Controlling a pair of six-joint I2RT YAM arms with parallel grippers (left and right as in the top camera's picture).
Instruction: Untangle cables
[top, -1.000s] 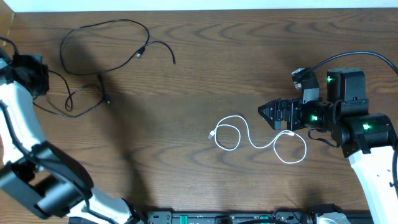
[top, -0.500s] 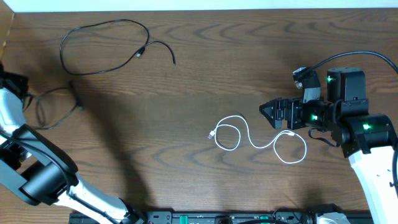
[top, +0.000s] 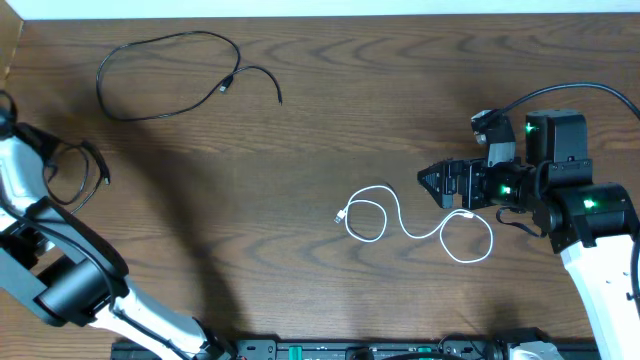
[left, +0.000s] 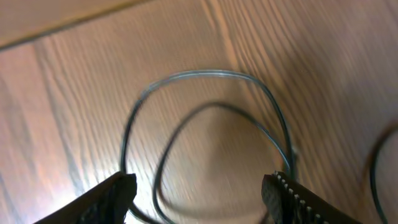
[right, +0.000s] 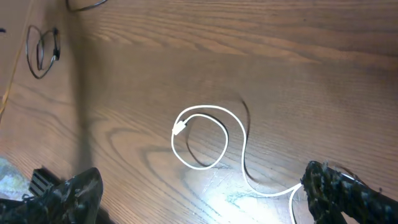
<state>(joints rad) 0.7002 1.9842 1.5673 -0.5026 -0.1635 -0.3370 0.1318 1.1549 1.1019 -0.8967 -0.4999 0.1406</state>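
Observation:
Three cables lie apart on the wooden table. One black cable (top: 170, 70) curls at the far left. A second black cable (top: 75, 175) lies in small loops by the left edge; in the left wrist view its loops (left: 211, 118) run down between the fingers of my left gripper (left: 202, 190), which stands open and pinches nothing. The white cable (top: 415, 222) snakes across the middle. My right gripper (top: 440, 185) hovers open high over the table near the white cable's right half; in the right wrist view the white cable (right: 202, 140) runs to the right finger (right: 342, 193).
The table's far edge (top: 320, 15) runs along the top of the overhead view. My left arm's white links (top: 40, 240) cross the table's left side. The right arm's body (top: 580, 210) and its thick black lead (top: 560, 92) fill the right side.
My left gripper pulled the second black cable leftward toward the table's edge, then opened and let it go. The right arm and the white cable have not moved.

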